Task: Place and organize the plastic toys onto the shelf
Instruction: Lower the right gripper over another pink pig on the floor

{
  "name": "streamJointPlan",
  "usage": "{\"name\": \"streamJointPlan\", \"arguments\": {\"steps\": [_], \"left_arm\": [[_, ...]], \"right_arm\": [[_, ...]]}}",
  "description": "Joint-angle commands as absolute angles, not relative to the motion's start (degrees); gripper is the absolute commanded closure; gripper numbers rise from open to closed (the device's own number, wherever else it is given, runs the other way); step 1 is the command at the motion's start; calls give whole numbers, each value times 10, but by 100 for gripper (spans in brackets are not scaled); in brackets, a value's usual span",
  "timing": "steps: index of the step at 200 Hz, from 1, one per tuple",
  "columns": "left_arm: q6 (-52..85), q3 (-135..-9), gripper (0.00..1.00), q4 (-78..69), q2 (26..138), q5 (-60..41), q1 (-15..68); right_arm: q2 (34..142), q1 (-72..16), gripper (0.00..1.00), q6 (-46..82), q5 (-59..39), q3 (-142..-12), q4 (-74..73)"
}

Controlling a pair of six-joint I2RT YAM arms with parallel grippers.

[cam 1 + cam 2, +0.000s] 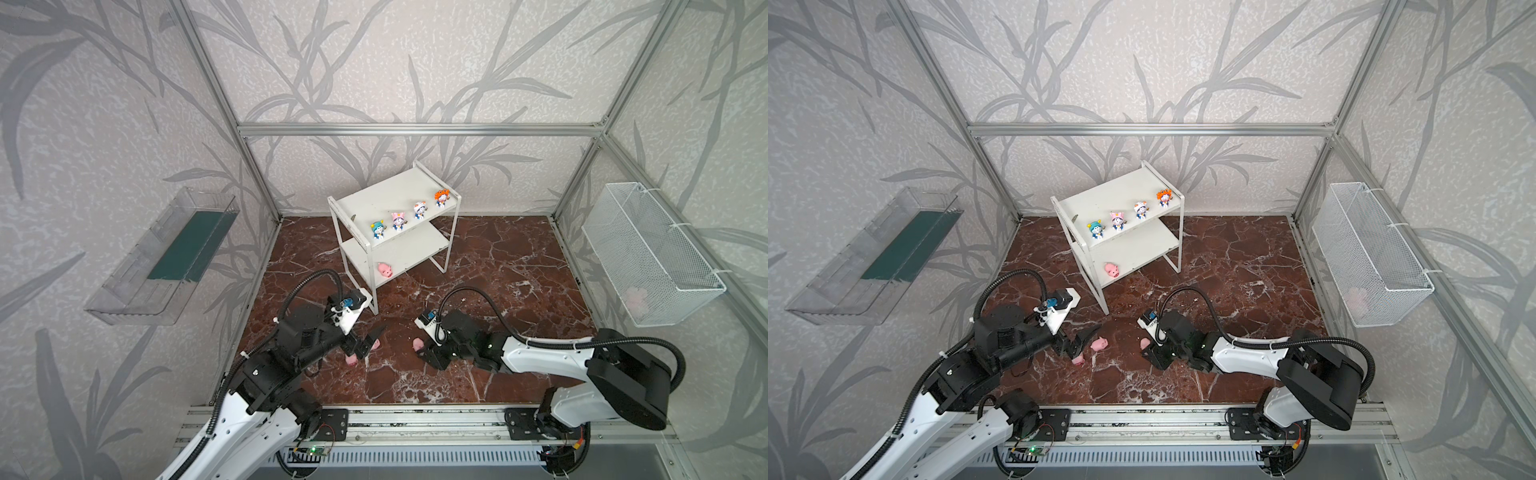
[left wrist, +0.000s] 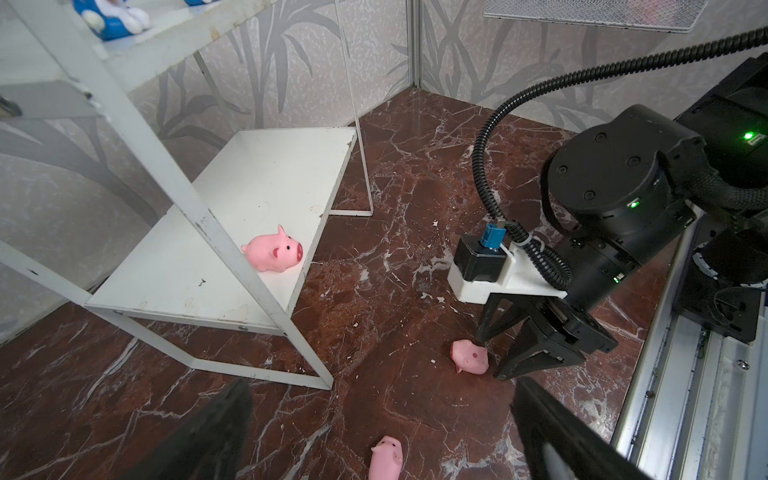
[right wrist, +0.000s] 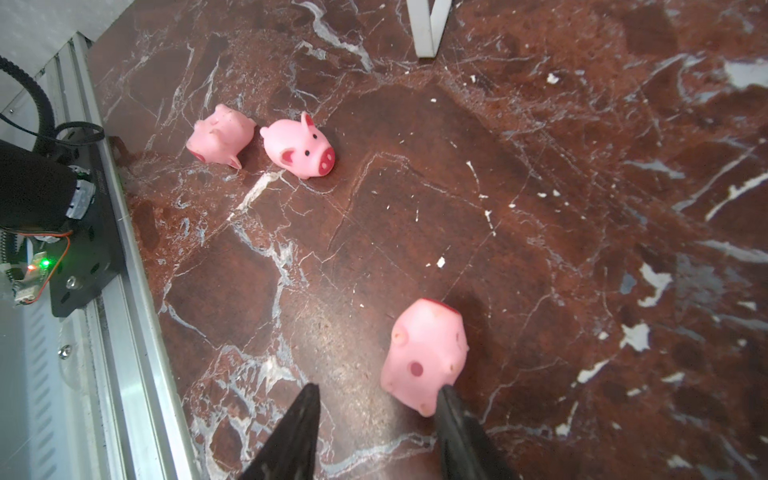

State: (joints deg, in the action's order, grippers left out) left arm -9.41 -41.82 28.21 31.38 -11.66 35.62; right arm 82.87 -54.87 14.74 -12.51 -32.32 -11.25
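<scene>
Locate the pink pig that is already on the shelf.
In both top views the pink pig sits on the shelf's lower board, near its front left corner, roughly below the teal-hatted figurine.

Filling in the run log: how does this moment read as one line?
shelf top: four figurines | lower board: one pig | floor: three pigs | left claw: open, by two | right claw: open, third pig beside, ungripped

Four figurines (image 1: 398, 221) atop white shelf (image 1: 374, 198); one pig (image 1: 385, 271) below, three pigs (image 3: 299, 145) on floor (image 1: 498, 291)
</scene>
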Motion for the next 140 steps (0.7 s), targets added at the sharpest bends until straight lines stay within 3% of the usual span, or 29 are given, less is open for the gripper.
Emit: {"name": "streamJointPlan", "arguments": {"steps": [1, 140], "left_arm": [[-96, -413, 1, 270, 313, -123, 354], [-96, -412, 1, 270, 313, -122, 353]], "right_arm": [[848, -553, 52, 153, -127, -345, -105], [897, -552, 49, 150, -75, -365, -63]]}}
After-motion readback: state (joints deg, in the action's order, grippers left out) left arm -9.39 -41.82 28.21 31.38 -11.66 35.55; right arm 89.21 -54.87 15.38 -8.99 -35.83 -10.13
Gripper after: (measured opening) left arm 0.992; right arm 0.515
